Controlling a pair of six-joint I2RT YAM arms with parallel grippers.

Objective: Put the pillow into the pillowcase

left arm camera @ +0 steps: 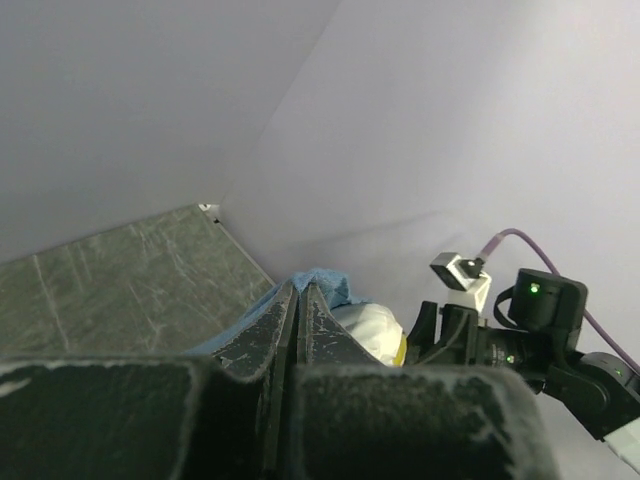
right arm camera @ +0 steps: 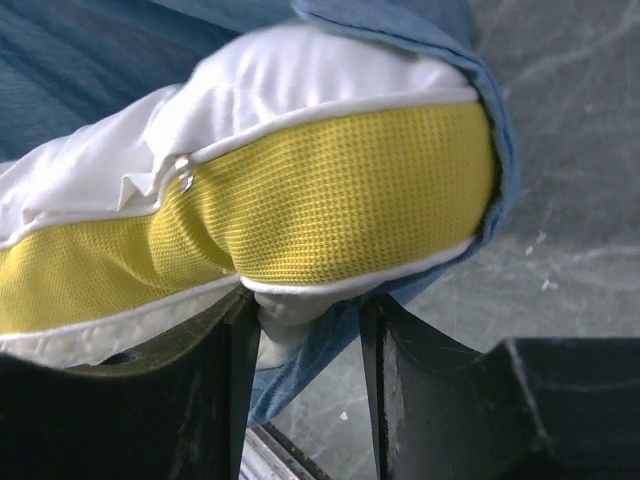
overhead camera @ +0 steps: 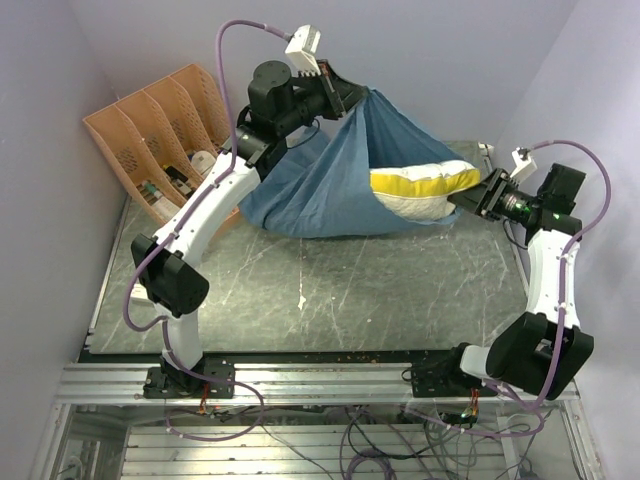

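Lilac walls (overhead camera: 470, 60); dark scratched tabletop (overhead camera: 340, 300); peach file rack (overhead camera: 140, 130) back left; aluminium frame (overhead camera: 320, 383) near edge.

Orange slotted file rack (overhead camera: 150, 130) at far-left corner of dark marbled table (overhead camera: 350, 300), small items inside.

The pillow (overhead camera: 425, 188) lay partly inside the pillowcase (overhead camera: 320, 190), its right end between my right jaws. The pillowcase hung from my left jaws above the table (overhead camera: 330, 290); a rack (overhead camera: 150, 140) stood back-left.
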